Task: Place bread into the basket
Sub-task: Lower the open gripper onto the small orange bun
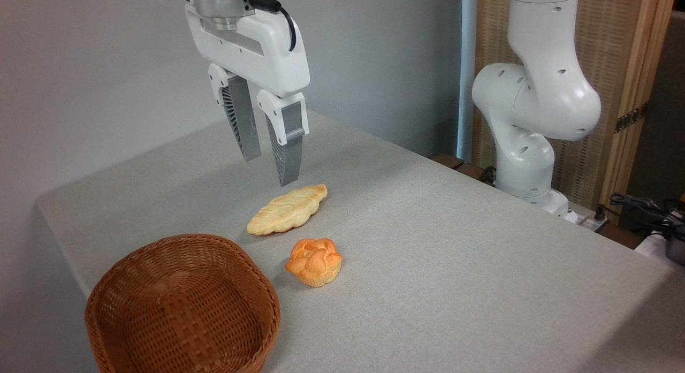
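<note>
The bread (314, 261), a small round orange-golden bun with a knotted top, sits on the grey table just right of the basket (182, 306). That basket is round brown wicker with low sides and nothing inside, at the table's near left corner. My gripper (270, 171) hangs above the table behind both, open, with nothing between its fingers. It is well above and to the back left of the bun, apart from it.
A longer pale-yellow braided loaf (289, 209) lies between the gripper and the bun. The arm's white base (527, 111) stands at the table's far right edge. Cables (647, 210) lie off the table at right. A grey wall runs behind.
</note>
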`<action>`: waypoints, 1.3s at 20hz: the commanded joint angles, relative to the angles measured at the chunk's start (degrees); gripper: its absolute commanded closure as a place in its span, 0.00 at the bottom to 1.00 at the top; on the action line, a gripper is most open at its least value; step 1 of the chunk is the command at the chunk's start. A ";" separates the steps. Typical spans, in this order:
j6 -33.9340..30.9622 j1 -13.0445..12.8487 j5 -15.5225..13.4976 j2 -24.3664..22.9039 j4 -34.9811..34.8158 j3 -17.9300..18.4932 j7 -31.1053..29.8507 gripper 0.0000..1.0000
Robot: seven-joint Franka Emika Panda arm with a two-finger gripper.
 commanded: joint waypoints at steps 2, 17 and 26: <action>-0.14 -0.26 -1.03 -1.65 -1.29 0.83 0.30 0.00; 12.51 -0.17 0.02 -9.21 -21.14 1.01 1.00 0.00; 25.70 -0.52 -0.16 -7.28 -32.66 -1.19 3.99 0.00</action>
